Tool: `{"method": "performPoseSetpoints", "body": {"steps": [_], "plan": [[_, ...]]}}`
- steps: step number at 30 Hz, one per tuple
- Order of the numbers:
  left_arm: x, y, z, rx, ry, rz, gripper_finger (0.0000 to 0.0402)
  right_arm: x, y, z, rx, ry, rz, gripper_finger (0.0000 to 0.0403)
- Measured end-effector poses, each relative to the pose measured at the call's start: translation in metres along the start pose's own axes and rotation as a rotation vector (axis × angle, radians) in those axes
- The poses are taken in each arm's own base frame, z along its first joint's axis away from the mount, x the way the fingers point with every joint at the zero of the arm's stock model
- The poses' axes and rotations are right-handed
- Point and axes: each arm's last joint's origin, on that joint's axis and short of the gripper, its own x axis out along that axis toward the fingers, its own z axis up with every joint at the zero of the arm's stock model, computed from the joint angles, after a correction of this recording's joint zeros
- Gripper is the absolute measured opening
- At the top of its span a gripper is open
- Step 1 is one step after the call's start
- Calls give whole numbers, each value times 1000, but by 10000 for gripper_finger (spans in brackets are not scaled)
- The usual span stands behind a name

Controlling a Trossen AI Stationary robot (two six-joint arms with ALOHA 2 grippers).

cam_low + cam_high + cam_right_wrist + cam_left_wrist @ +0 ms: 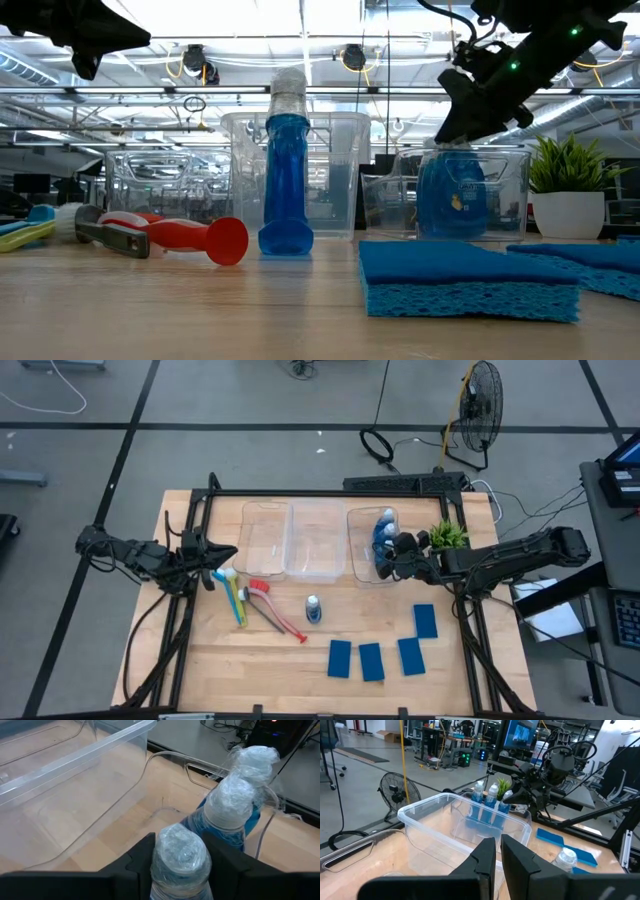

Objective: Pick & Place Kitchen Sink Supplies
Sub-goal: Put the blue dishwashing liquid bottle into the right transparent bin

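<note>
The wooden counter (200,660) carries three clear bins in a row across its far half: left bin (266,540), middle bin (318,540) and right bin (366,550). From the middle of the counter, the right bin lies at about two o'clock. Three blue-and-white bottles (384,532) stand inside it, and the right pincer (397,556) is clamped on the cap of one bottle (181,855) in that bin. The left pincer (222,553) hangs at ten o'clock beside the left bin, fingers together and empty. Just below it lie the dish brushes: red brush (277,610), yellow-green brush (238,603) and light blue brush (231,592), heads bunched together. A fourth bottle (314,609) stands alone near the middle of the counter. Four blue sponges (372,660) lie flat between four and five o'clock. A potted plant (449,536) sits at the counter's right edge, past the right bin.
</note>
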Motion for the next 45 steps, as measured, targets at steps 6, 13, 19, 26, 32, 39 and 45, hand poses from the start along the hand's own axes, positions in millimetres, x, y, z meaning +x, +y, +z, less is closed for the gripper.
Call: {"method": "performPoseSetpoints", "body": {"steps": [6, 13, 19, 26, 32, 39, 45], "plan": [[0, 0, 0, 0, 0, 0, 33, 0, 0, -1, -9, 5, -3, 168], [0, 0, 0, 0, 0, 0, 33, -1, 0, 0, -4, 3, 4, 190], [0, 0, 0, -1, 0, 0, 33, -7, -4, 6, 8, -29, 27, 207], [0, 0, 0, 0, 1, 0, 33, -20, -13, 17, 26, -80, 60, 231], [0, 0, 0, 2, 1, -1, 33, -33, -23, 26, 64, -127, 104, 239], [0, 0, 0, 3, 2, 0, 33, -47, -25, 42, 81, -208, 274, 234], [0, 0, 0, 2, 2, 0, 33, -55, -22, 53, 61, -278, 434, 232]]}}
